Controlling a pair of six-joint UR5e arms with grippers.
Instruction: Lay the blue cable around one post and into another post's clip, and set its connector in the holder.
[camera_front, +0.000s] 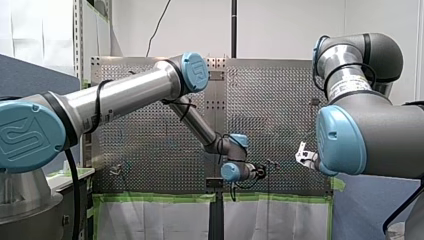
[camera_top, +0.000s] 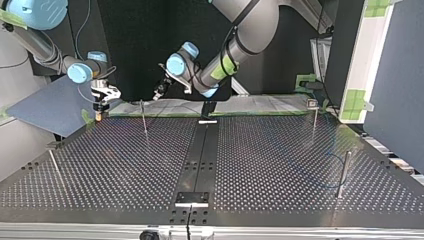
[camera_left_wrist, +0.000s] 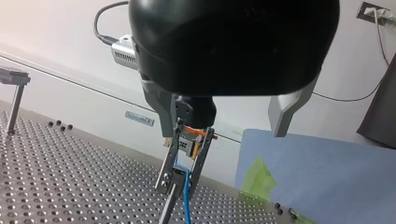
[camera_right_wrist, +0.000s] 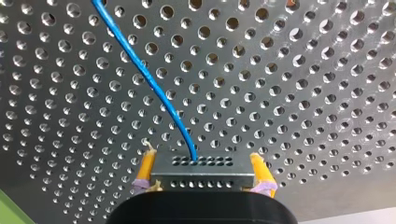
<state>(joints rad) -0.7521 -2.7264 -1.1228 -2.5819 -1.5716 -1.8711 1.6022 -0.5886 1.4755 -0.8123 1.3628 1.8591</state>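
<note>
My right claw (camera_right_wrist: 202, 164) is clamped on the grey connector (camera_right_wrist: 201, 175), low over the perforated surface (camera_right_wrist: 303, 93); the blue cable (camera_right_wrist: 149, 81) runs from the connector away across the holes; my left claw (camera_left_wrist: 220, 134) hangs wide apart, the right one ahead of it.

Bright even room light, soft sheen on the perforated table (camera_top: 280, 150), black backdrop (camera_top: 135, 40) beyond it, pale wall (camera_left_wrist: 56, 42) glaring.
</note>
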